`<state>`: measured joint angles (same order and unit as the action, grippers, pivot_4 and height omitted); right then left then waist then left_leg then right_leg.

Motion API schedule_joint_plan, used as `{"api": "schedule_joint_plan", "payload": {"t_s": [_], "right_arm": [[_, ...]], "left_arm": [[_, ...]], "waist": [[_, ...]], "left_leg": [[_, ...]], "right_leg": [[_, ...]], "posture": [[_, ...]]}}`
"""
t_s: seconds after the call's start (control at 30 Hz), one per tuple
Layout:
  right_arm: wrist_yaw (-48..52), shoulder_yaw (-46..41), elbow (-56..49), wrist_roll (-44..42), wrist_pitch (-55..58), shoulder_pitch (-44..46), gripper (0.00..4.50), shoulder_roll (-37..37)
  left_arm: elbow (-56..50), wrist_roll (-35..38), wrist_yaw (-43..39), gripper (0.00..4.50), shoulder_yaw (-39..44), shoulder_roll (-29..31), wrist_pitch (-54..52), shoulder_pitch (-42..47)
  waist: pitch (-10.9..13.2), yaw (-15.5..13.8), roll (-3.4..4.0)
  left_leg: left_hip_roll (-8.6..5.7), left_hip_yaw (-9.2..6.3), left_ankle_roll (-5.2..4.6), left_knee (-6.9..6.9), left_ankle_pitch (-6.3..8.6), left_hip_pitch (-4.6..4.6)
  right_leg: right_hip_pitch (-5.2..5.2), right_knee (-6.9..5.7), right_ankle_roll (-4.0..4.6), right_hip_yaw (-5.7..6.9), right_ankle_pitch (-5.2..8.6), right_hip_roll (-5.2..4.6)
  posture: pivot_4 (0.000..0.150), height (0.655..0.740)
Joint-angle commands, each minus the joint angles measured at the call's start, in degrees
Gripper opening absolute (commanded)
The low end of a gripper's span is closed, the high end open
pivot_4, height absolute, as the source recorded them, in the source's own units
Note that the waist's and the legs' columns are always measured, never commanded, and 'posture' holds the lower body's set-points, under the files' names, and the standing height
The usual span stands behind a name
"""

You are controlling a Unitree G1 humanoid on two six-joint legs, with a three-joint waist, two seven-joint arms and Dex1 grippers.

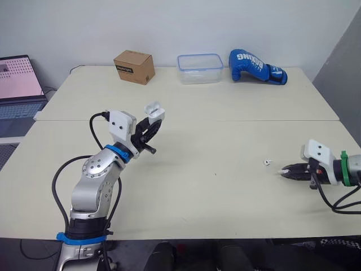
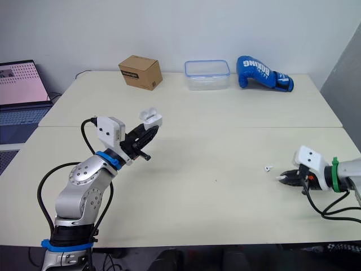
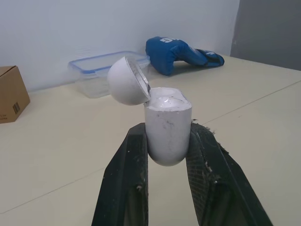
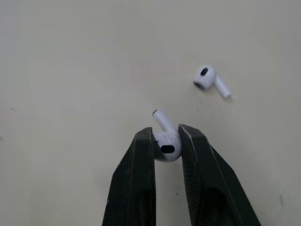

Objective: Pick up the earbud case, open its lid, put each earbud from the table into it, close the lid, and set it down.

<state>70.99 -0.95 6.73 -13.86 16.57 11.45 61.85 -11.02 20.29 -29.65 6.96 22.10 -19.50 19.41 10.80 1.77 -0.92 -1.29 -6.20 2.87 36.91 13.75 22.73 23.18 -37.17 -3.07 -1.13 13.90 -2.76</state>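
Left gripper [image 3: 168, 131] clamps the open earbud case [image 3: 167, 120], right gripper [image 4: 165, 133] pinches an earbud [image 4: 165, 147] near the second earbud [image 4: 207, 78]; box [image 1: 134, 66], container [image 1: 199, 68], glove [image 1: 256, 66] behind

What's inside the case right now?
Open case shows a white rim; its wells are hidden. One earbud sits in the right gripper, the other earbud lies on the table.

- From the head we look forward and down over the whole pale beige table [image 1: 225, 135].
- The left wrist view faces level, close to the white plastic earbud case [image 3: 167, 129]; it shares the blue boxing glove [image 3: 171, 52] with the head views.
- The right wrist view faces down, very near a held white earbud [image 4: 165, 143], and shares with them the loose white earbud [image 4: 207, 79].
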Motion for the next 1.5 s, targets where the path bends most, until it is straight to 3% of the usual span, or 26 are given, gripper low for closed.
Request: {"api": "schedule_joint_plan", "payload": {"t_s": [0.03,0.33,0.6,0.77,0.9,1.2,1.5], "right_arm": [[-1.03,-2.37,1.94,1.13,-2.5,-1.62,1.14,0.34],[-2.56,-3.17,4.39,1.9,-3.24,-3.96,4.32,0.54],[5.16,-5.55,-5.73,-5.05,7.43,-2.69,4.45,6.16],[1.29,-3.39,-6.09,-2.68,8.64,4.07,4.45,4.67],[-1.7,3.15,-2.05,9.24,-4.56,5.47,3.55,5.94],[-1.31,7.76,-1.15,13.58,-6.28,7.11,0.11,2.92],[2.5,9.09,-4.78,14.97,-8.72,5.17,0.02,4.51]], "left_arm": [[-0.87,0.31,-0.29,0.72,0.03,-0.13,1.42,0.98],[-0.3,0.39,-0.94,0.72,-0.37,0.09,1.19,1.9],[0.86,0.24,-1.6,0.72,-0.2,0.34,1.33,2.6],[1.39,0.11,-1.75,0.72,-0.51,0.21,1.67,2.99],[1.55,-0.07,-1.74,0.72,-0.79,0.15,1.85,3.22],[0.38,-0.49,-2.09,0.72,-1.39,0.84,2.0,1.77],[0.65,-0.52,-1.94,0.72,-1.35,0.99,2.13,2.04]], "waist": [[0.0,-0.03,0.0],[0.0,-0.13,0.0],[-0.01,-0.1,0.01],[0.0,-0.2,0.0],[0.0,-0.36,0.0],[0.0,-0.33,0.0],[-0.01,-0.31,0.0]], "left_leg": [[-0.01,0.01,0.0,0.01,0.0,0.0],[-0.02,0.01,0.01,0.02,-0.01,-0.01],[-0.02,0.01,0.01,0.03,0.0,-0.03],[-0.02,-0.01,0.01,0.04,-0.01,-0.02],[-0.05,-0.02,0.01,0.03,0.0,0.04],[-0.08,0.0,0.02,0.04,-0.01,0.01],[-0.09,0.0,0.02,0.05,-0.01,0.02]], "right_leg": [[0.0,0.0,0.0,0.0,0.0,-0.02],[-0.02,0.0,-0.02,-0.01,-0.01,-0.02],[-0.02,-0.01,-0.03,-0.02,0.0,-0.02],[-0.02,-0.01,-0.04,0.01,0.0,-0.01],[0.0,0.06,-0.03,0.02,-0.01,-0.05],[0.0,0.02,-0.03,0.01,-0.02,-0.1],[0.0,0.01,-0.03,0.01,-0.02,-0.1]], "posture": [[0.15,0.74],[0.15,0.74],[0.15,0.74],[0.15,0.74],[0.15,0.74],[0.15,0.74],[0.15,0.74]]}}
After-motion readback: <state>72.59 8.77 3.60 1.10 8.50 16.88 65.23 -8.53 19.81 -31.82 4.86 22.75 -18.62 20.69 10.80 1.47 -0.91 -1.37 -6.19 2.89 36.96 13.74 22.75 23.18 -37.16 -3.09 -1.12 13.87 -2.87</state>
